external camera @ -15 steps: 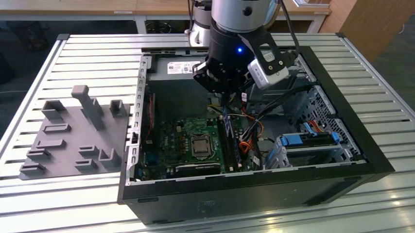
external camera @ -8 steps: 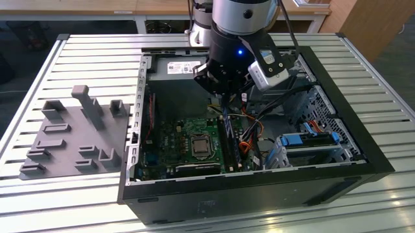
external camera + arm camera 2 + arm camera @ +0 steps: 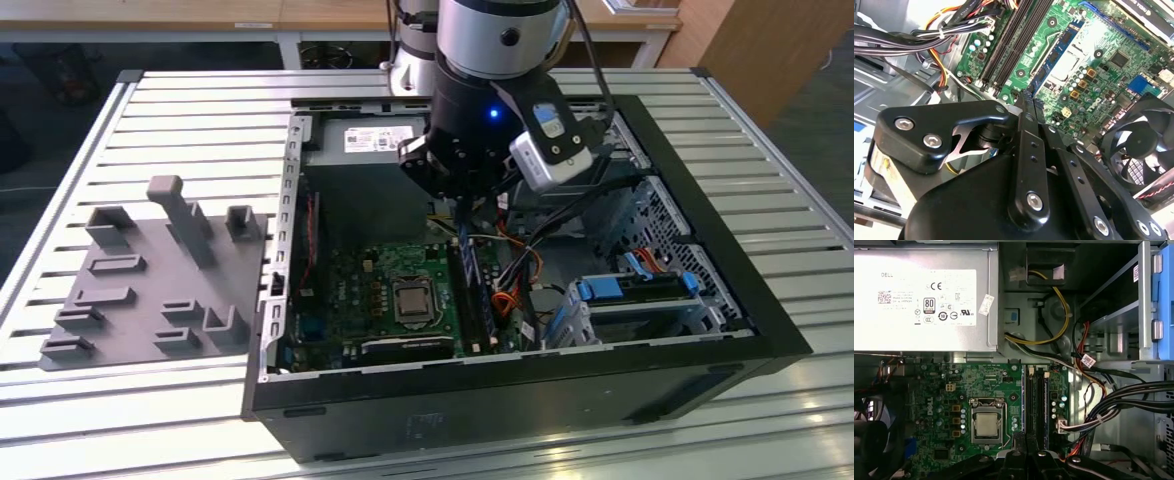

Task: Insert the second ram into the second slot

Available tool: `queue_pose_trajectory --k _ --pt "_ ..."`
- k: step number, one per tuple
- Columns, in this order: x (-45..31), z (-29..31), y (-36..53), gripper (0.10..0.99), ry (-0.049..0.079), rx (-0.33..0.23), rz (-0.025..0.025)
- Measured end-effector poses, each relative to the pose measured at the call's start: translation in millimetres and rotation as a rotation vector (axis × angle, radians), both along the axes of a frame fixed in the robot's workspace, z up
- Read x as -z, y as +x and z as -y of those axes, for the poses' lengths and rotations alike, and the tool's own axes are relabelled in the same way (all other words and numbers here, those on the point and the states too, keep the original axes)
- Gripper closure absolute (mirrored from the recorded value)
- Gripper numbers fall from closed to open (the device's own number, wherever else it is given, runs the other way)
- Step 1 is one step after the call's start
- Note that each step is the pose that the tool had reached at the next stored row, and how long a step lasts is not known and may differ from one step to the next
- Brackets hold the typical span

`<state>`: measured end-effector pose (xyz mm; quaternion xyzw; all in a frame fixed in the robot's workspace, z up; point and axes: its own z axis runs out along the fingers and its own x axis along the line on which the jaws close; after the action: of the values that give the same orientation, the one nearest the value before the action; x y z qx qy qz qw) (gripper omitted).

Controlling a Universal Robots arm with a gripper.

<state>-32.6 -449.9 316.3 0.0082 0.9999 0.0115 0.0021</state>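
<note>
**Open computer case on the bench, nearest wall first.**

- One black computer case (image 3: 534, 395) lies on its side on a slatted metal table (image 3: 160, 120), with the open face up.
- One grey holder (image 3: 134, 300) sits beside the case on the exterior view's left. It carries three taller uprights and several low blocks.
- One green motherboard (image 3: 347, 290) lies on the case floor just behind the near wall. It has one square processor socket (image 3: 411, 300).
- A bank of long black memory slots (image 3: 1035, 405) runs side by side next to the socket.
- The second ram (image 3: 466, 285) shows in the exterior view as one thin bluish strip. It stands on edge in that bank, directly under the gripper. I cannot tell whether it is pressed fully home.
- One drive bay (image 3: 641, 300) with blue plastic latches stands toward the exterior view's right.
- One bundle of black cables (image 3: 1124, 400), with orange, red and yellow wires, runs between the drive bay and the slots.
- One gripper (image 3: 1026, 100) hangs over the far end of the slots. Its two fingers (image 3: 1029, 145) are drawn together, with the tips meeting.
- I cannot tell whether the tips touch the top edge of the strip.
- One black fan (image 3: 1139, 137) sits beside the board in the second wrist view.
- One silver power supply (image 3: 924, 300) with a white label fills the far end of the case.
- One arm (image 3: 487, 40), silver and black with a lit blue light, rises above the power supply.
</note>
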Motion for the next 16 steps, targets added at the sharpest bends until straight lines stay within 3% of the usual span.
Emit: queue_pose_trajectory --k 16 --pt "5.1 0.8 -1.6 0.969 -0.006 0.000 -0.0006"
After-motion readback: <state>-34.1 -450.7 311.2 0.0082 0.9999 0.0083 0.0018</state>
